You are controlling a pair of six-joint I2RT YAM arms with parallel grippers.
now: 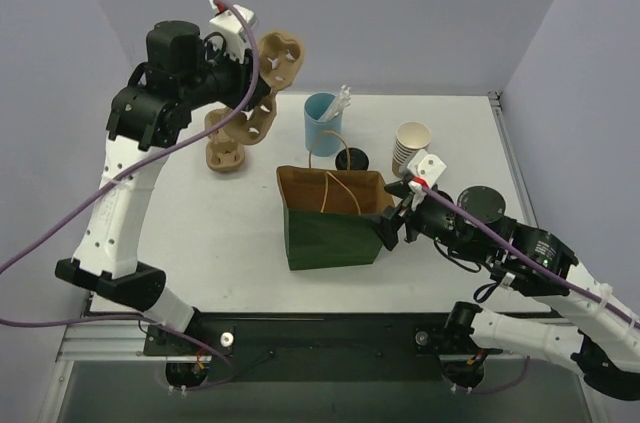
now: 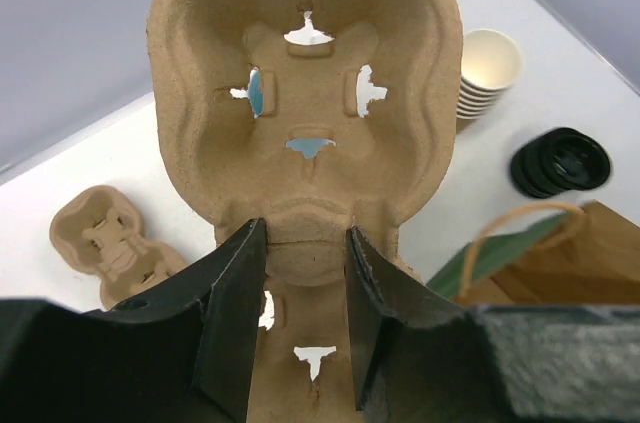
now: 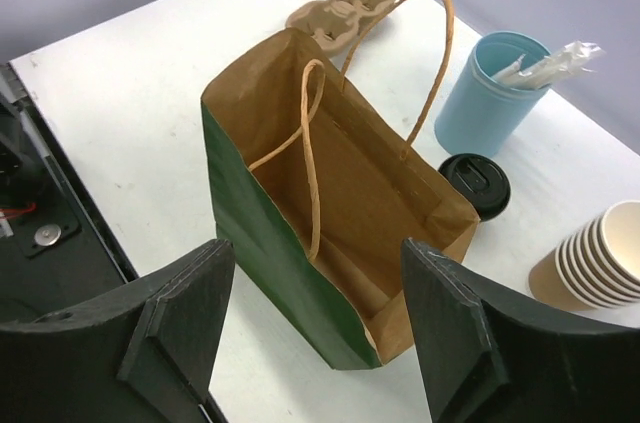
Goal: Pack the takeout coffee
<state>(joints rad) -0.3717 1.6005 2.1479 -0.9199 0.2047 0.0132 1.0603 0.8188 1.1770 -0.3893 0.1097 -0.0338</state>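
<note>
Underneath all, white table: bare top lies left of and in front of the bag. Its far and side edges run near the lavender walls.
Green paper bag: stands upright at mid-table with its mouth open upward and its brown inside showing. Its two twine handles arch over the mouth, narrowing the way in.
Left gripper: raised high over the far-left of the table, its fingers pinching the narrow waist of a pulp cup carrier. The carrier hangs on edge, clear of the table.
Right gripper: jaws spread wide with nothing between them, at the bag's right end. Whether a finger touches the paper cannot be told.
Spare carriers: lie flat on the table below the held one, well left of the bag.
Light-blue cup: just behind the bag's rear wall, with white wrapped sticks standing in it.
Stack of cream cups: behind the bag's right rear corner.
Black lids: a short loose stack on the table. It stands just behind the bag's rear wall, between the blue cup and the cream stack. There is no cup under it.
</note>
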